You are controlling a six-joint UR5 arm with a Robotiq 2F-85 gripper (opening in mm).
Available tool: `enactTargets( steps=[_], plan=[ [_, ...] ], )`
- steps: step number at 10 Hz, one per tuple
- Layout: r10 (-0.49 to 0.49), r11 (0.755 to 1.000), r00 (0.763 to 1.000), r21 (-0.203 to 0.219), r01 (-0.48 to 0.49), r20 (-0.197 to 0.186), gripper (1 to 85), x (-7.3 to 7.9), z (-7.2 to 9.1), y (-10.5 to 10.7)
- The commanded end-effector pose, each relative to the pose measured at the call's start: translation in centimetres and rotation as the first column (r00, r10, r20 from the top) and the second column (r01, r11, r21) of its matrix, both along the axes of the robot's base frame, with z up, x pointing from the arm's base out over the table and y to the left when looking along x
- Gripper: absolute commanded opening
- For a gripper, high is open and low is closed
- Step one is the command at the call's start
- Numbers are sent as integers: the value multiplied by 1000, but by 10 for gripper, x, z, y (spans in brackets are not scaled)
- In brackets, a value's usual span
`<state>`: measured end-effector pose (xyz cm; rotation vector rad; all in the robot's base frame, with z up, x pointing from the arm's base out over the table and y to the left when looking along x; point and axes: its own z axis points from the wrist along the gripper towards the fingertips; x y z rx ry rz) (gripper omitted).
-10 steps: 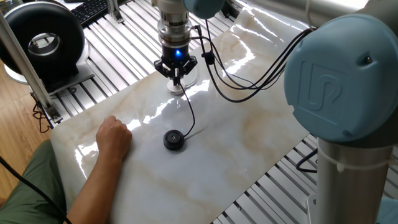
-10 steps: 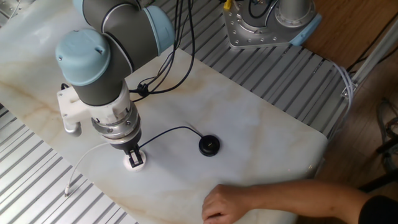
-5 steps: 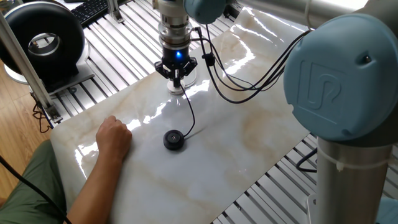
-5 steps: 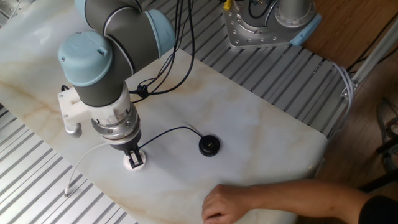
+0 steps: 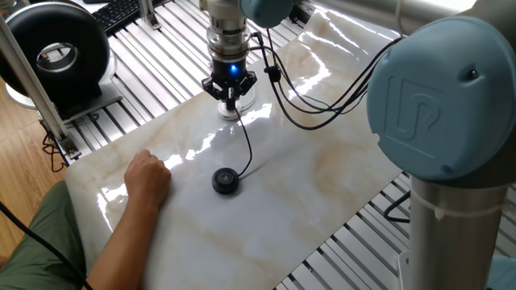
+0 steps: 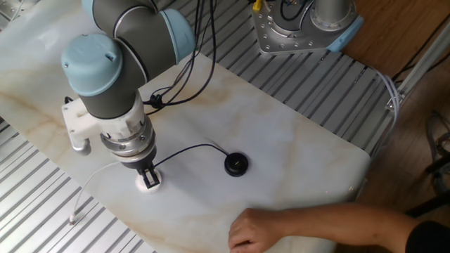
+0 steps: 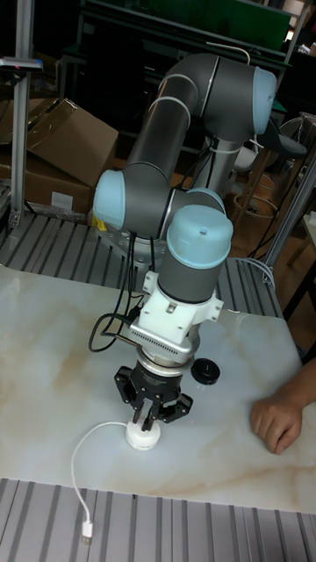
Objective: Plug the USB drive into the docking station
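Note:
My gripper (image 5: 230,97) points straight down over the docking station (image 5: 232,113), a small white disc on the marble top. The fingers are shut on the USB drive; its plug is mostly hidden between them, right at the disc's top. The thin black cable (image 5: 246,145) runs from the fingers to the flat black puck (image 5: 226,180). In the other fixed view the gripper (image 6: 148,175) touches the disc (image 6: 150,185), with the puck (image 6: 236,164) to the right. The tall view shows the gripper (image 7: 147,419) pressing on the disc (image 7: 142,435).
A person's hand (image 5: 148,179) rests on the marble near the puck. The disc's white cord (image 6: 95,188) trails to the table's edge. A black round fan (image 5: 55,55) stands off the table. The arm's dark cables (image 5: 314,105) hang over the far side.
The gripper and the white disc under it have shifted slightly, and the white cord has dragged along with them. The puck and the hand stay put.

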<state>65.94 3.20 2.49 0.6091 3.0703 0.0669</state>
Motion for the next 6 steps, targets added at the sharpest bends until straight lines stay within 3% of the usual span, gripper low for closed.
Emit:
enactTargets(
  steps=[1,4,6],
  plan=[
    [56,998,998,26,-56,4,383,2,3,6],
    [78,997,997,26,-79,19,430,5,5,6],
    [85,996,993,26,-87,78,427,18,13,7]
  ],
)
